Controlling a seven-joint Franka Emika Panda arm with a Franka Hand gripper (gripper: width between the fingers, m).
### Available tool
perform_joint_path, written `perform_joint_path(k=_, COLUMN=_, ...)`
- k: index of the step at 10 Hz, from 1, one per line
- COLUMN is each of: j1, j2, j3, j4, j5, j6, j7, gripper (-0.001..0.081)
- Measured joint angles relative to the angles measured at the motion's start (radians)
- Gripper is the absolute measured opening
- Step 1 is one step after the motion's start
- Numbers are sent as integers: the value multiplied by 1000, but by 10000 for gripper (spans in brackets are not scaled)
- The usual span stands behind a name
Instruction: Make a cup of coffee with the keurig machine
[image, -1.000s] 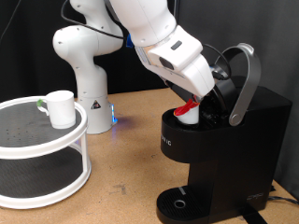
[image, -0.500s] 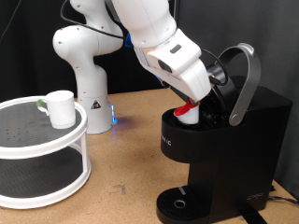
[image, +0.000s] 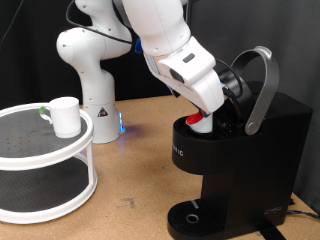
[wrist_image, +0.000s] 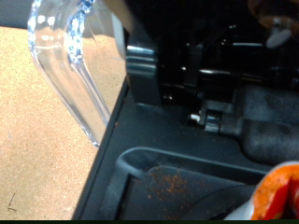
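I see the gripper (image: 215, 108) has edged slightly down over the last second, moving further into the open mouth of the coffee machine (image: 240, 160). The red-topped pod (image: 201, 122) sits tilted in the holder under the raised lid (image: 258, 85), so loading doesn't look done to me. I cannot tell how wide the gripper stands. The cup (image: 65, 116) sits untouched on the white round shelf (image: 45, 165), well apart.
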Motion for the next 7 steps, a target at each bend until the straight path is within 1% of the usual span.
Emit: perform_joint_path(k=7, j1=3, j2=-3, j3=24, j4=-30, j5=-21, j6=62, j7=0, gripper=805)
